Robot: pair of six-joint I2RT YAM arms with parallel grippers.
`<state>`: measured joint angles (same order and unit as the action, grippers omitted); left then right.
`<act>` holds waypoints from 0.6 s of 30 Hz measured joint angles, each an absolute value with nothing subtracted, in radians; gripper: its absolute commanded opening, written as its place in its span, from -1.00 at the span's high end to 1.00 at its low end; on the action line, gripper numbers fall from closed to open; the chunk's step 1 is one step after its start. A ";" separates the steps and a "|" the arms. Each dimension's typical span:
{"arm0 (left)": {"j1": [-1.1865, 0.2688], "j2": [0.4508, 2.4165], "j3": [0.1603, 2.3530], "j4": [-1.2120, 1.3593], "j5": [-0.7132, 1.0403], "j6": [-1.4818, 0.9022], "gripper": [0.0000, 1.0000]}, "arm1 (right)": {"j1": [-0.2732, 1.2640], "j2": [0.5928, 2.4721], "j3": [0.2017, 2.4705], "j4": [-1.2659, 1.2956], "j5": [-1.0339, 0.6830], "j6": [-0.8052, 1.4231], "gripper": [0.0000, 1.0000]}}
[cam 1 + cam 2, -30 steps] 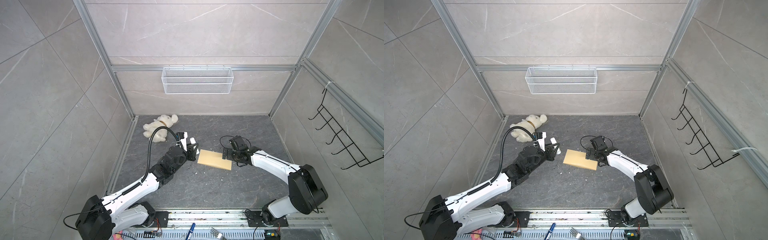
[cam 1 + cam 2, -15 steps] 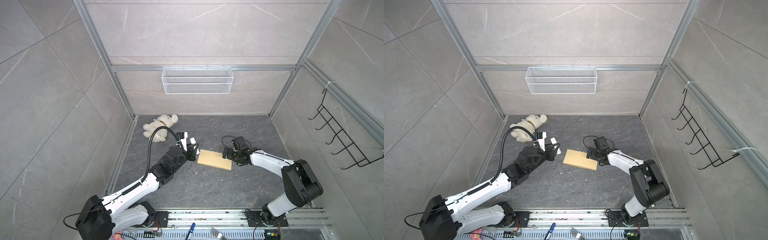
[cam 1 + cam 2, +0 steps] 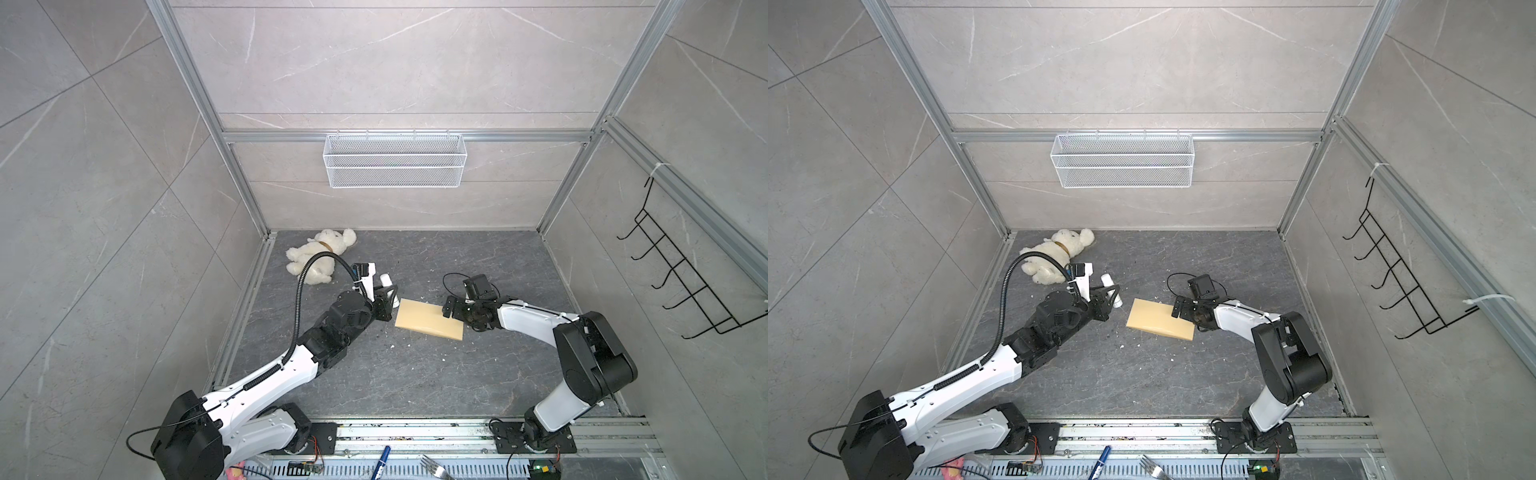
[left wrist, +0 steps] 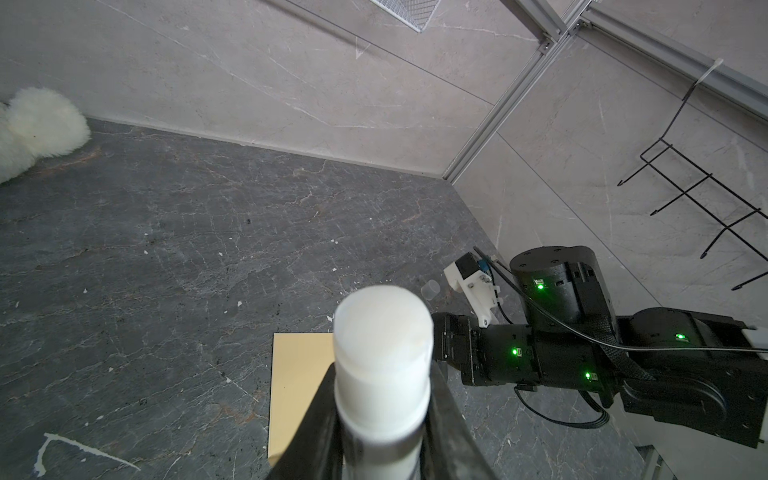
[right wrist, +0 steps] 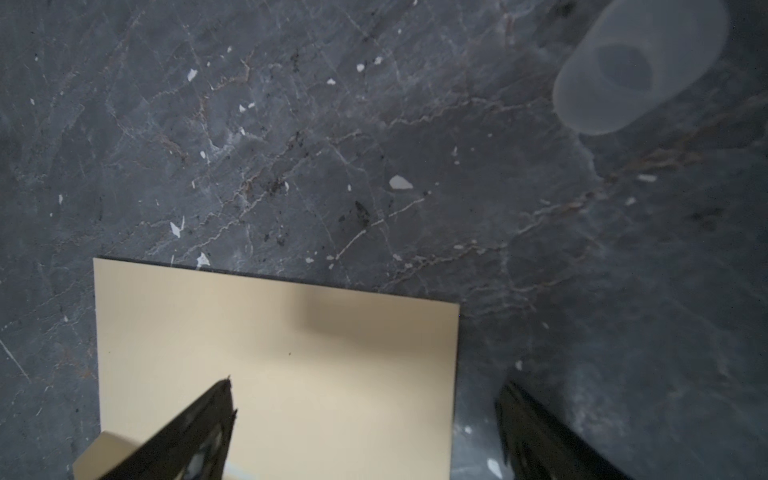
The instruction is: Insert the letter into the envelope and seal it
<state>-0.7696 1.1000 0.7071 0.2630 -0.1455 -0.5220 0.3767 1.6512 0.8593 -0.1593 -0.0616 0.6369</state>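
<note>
**Lining up the seal**

Left gripper point(image 3: 386, 296) is clenching a white cylindrical glue stick point(image 4: 382, 353) beside the plain yellow-tan paper envelope point(image 3: 424, 325), lying flat mid-floor; letter unseen. Right gripper point(image 5: 365, 390), released wide, is straddling its other end: pin it before gluing.

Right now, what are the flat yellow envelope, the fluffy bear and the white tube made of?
The envelope: probably paper or thin card, matte tan, flat with crisp straight edges. The teddy bear: plush fabric, cream, with a fuzzy outline. The white tube: likely plastic, smooth, faintly shiny, rounded rim; maybe a glue stick.
</note>
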 measured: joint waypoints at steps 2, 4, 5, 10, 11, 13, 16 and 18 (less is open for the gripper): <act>-0.770 1.100 0.707 0.263 -0.146 -0.522 1.00 | 0.376 1.654 0.859 -0.152 -0.070 0.636 -0.99; -0.770 1.100 0.707 0.263 -0.146 -0.522 1.00 | 0.375 1.657 0.859 -0.141 -0.078 0.637 -0.99; -0.770 1.100 0.707 0.263 -0.146 -0.522 1.00 | 0.374 1.658 0.859 -0.136 -0.081 0.636 -0.99; -0.769 1.100 0.707 0.263 -0.145 -0.522 1.00 | 0.373 1.668 0.859 -0.099 -0.115 0.637 -0.98; -0.769 1.100 0.707 0.263 -0.144 -0.522 1.00 | 0.372 1.672 0.859 -0.090 -0.121 0.637 -0.97; -0.769 1.100 0.707 0.263 -0.144 -0.522 1.00 | 0.371 1.681 0.860 -0.068 -0.137 0.637 -0.96; -0.768 1.100 0.707 0.263 -0.136 -0.522 1.00 | 0.372 1.697 0.865 -0.031 -0.168 0.638 -0.95; -0.768 1.100 0.707 0.264 -0.129 -0.522 1.00 | 0.371 1.709 0.872 -0.014 -0.187 0.641 -0.94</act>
<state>-0.7677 1.1000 0.7067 0.2638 -0.1291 -0.5224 0.3714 1.7088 0.8719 -0.0135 -0.1875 0.6411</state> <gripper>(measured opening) 0.260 0.974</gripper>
